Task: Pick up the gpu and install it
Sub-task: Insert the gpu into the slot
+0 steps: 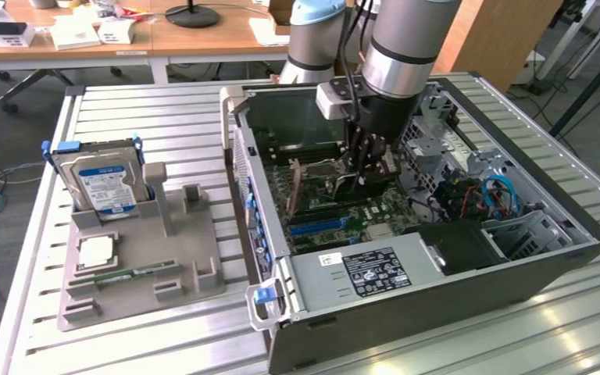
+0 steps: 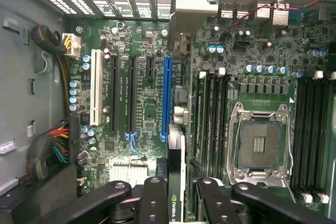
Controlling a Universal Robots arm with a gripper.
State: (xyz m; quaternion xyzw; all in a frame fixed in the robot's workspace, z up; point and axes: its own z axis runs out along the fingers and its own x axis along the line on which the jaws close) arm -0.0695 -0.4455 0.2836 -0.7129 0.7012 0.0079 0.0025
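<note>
My gripper (image 1: 366, 173) reaches down into the open computer case (image 1: 550, 258), just above the motherboard. In the wrist view the gripper (image 2: 178, 203) is shut on the gpu (image 2: 176, 179), a thin card seen edge-on with a green logo, clamped between the two black fingers (image 2: 153, 198). The card hangs over the motherboard (image 2: 147, 114), close beside the long blue slot (image 2: 167, 98) and a little toward the black memory slots (image 2: 212, 119). The blue slot (image 1: 317, 226) is bare in the exterior view.
The CPU socket (image 2: 260, 145) lies beyond the memory slots. A white slot (image 2: 96, 87) and cable bundles (image 2: 52, 150) sit near the case wall. On the table's grey holder (image 1: 175, 258) are a hard drive (image 1: 102, 183), a chip (image 1: 94, 251) and a green memory stick (image 1: 123, 277).
</note>
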